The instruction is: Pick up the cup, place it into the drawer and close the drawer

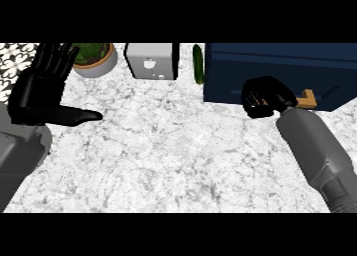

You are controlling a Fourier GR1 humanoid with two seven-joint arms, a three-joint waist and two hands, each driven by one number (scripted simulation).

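My right hand [264,98] sits at the front of the dark blue drawer unit [284,70] on the far right of the counter [173,150], its fingers curled in tight. I can't make out the cup anywhere; it may be hidden inside that fist or already in the drawer, and I cannot tell which. A tan handle-like piece [308,100] pokes out just right of the hand. My left hand [44,92] rests open at the left edge, fingers up. I judge the step in hand is at the drawer front. To do it well, I'd keep the wrist square to the front and push straight towards the far side, steering clear of the cucumber [198,64] just left of the unit.
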